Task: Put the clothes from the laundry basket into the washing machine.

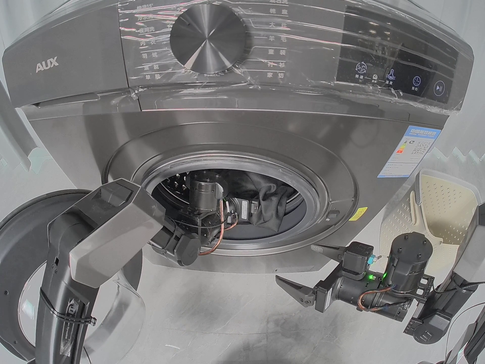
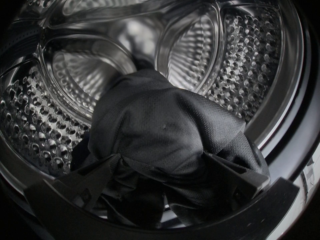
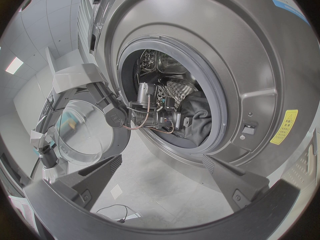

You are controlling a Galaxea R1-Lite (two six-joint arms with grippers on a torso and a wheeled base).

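Garment [image 2: 160, 127], where is it?
Heaped in soft folds at the mouth of the washing machine [image 1: 242, 127]. It is black, a fine mesh knit, lying on the dimpled, perforated steel drum [image 2: 253, 60].
What about the left gripper [image 2: 160, 155]?
It is inside the round opening, with its dark wedge-shaped fingers [image 2: 90, 180] spread wide. The fabric bulges up between them.
And the right gripper [image 1: 303, 271]?
Outside, low before the brushed grey front, jaws apart, holding nothing.
Where is the laundry basket [image 1: 449, 208]?
Beside the machine on the robot's right. It is cream plastic with hole-patterned walls. The round glass door [image 3: 83, 130] hangs open on the left.
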